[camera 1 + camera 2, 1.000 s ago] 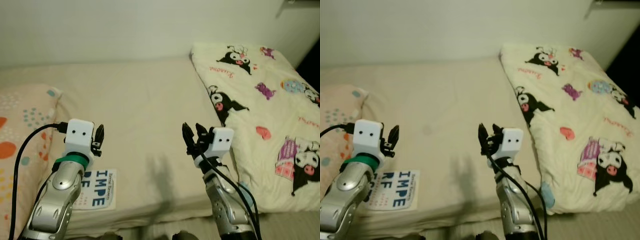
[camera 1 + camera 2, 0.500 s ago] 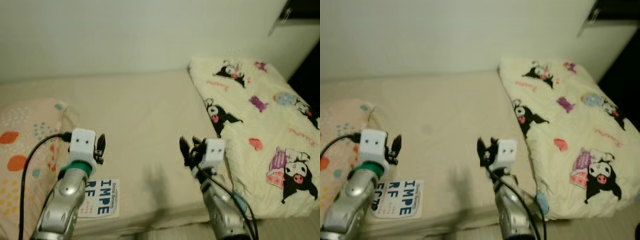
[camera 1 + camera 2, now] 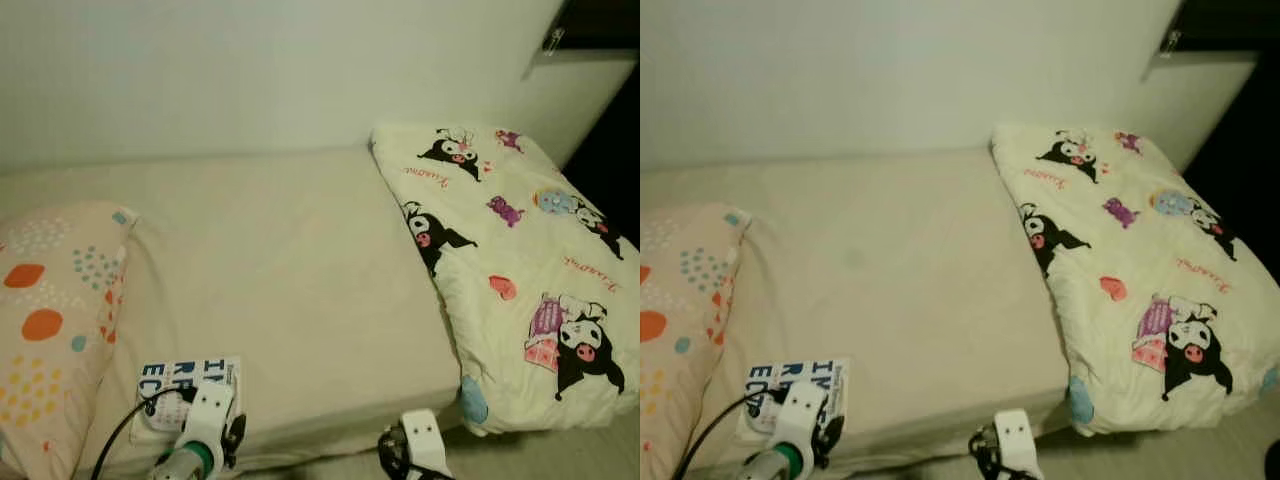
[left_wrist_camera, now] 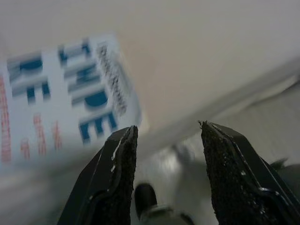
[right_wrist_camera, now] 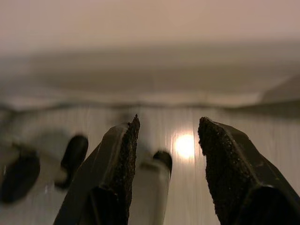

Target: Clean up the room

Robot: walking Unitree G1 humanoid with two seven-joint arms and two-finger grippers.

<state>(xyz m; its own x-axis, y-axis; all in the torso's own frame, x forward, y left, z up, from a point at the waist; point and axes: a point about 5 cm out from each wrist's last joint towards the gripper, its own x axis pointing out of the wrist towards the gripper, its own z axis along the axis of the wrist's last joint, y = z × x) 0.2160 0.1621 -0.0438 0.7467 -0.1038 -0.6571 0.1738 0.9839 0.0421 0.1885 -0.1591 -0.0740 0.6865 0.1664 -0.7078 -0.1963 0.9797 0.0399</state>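
A white booklet with blue letters (image 3: 185,383) lies flat on the beige bed sheet (image 3: 290,270), near the front edge on the left. My left gripper (image 3: 236,437) hangs low just in front of that booklet, at the bed's edge. In the left wrist view it (image 4: 164,136) is open and holds nothing, with the booklet (image 4: 65,103) beyond its fingers. My right gripper (image 3: 391,457) is low in front of the bed's front edge, open in the right wrist view (image 5: 166,126) and pointing at the floor (image 5: 225,126).
A dotted peach pillow (image 3: 55,310) lies at the bed's left end. A cream cartoon-print blanket (image 3: 510,250) covers the right end and drapes over the front corner. A pale wall (image 3: 260,70) runs behind the bed. Dark blurred shapes (image 5: 70,157) lie on the floor.
The arms have moved out of the way, so more of the bed shows. Both arms have dropped from above the mattress to the bottom edge of the view, both still open.
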